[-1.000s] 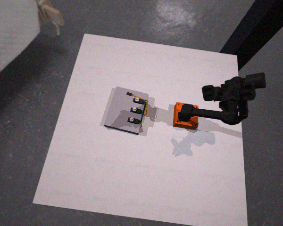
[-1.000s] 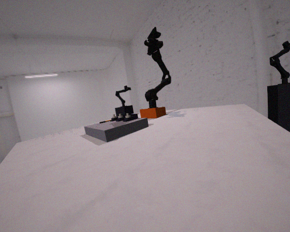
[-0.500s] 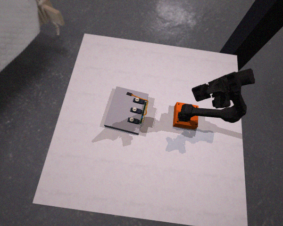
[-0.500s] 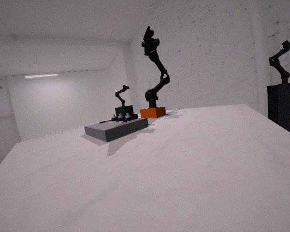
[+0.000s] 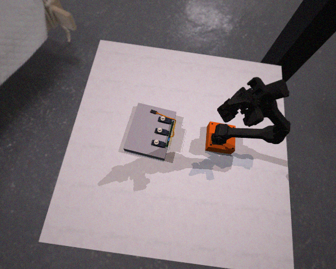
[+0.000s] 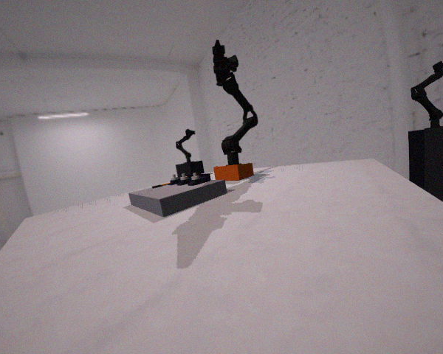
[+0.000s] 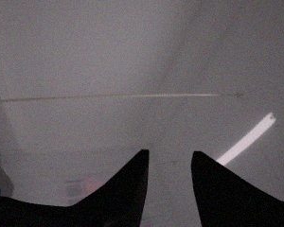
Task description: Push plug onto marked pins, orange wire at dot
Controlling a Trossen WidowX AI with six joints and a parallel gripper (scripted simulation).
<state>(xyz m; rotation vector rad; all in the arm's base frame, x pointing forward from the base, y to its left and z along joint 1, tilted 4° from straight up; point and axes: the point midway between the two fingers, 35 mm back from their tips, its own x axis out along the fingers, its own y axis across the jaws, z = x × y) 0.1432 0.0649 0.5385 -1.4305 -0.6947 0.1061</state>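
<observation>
My gripper (image 5: 222,115) (image 6: 217,40) (image 7: 170,158) is raised well above the bench (image 5: 168,202) (image 6: 252,266), its fingers parted by a narrow gap with nothing between them, while the plug (image 5: 153,111) (image 6: 156,186) lies on the grey block (image 5: 139,127) (image 6: 193,200), beyond the servos. I judge it light and stiff, its lead (image 5: 163,114) soft and springy, so I should pinch the housing's two long sides, keeping off the wires and leaving the socket end free.
</observation>
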